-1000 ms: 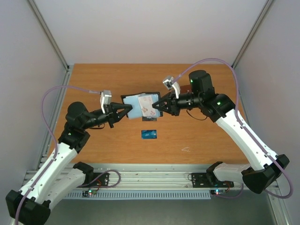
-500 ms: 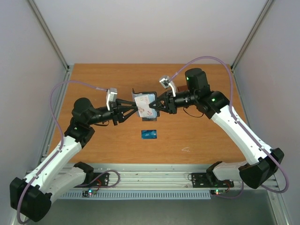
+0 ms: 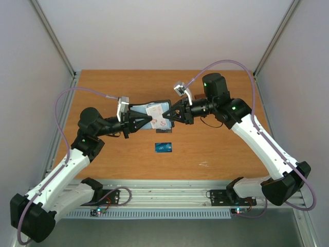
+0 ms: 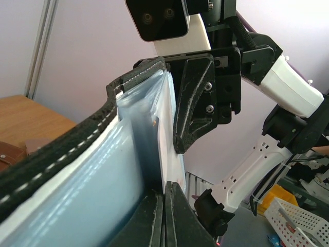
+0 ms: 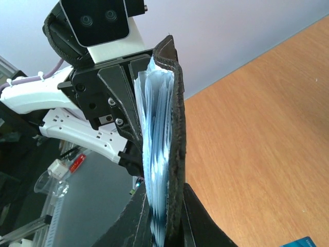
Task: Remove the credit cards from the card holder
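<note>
The black card holder (image 3: 140,109) with its pale blue lining hangs in the air between both arms. My right gripper (image 3: 168,116) is shut on its right end, a finger on each side (image 5: 165,221) of the holder (image 5: 176,103). My left gripper (image 3: 149,119) has come in from the left. Its jaws (image 4: 164,206) are shut on the edge of a white card (image 4: 169,154) that stands out of the blue pockets (image 4: 77,185). From above, that card (image 3: 158,118) is white with red marks. A blue credit card (image 3: 163,147) lies flat on the table below.
A dark brown object (image 4: 7,154) lies on the wooden table (image 3: 221,149) behind the holder. A small white scrap (image 3: 204,164) lies at the front right. Grey walls and metal posts (image 3: 56,49) close in the table on three sides.
The left arm moved right to the holder. Its jaws opened half a second ago and have now shut on the white card. The right gripper kept its hold and shifted slightly left.
</note>
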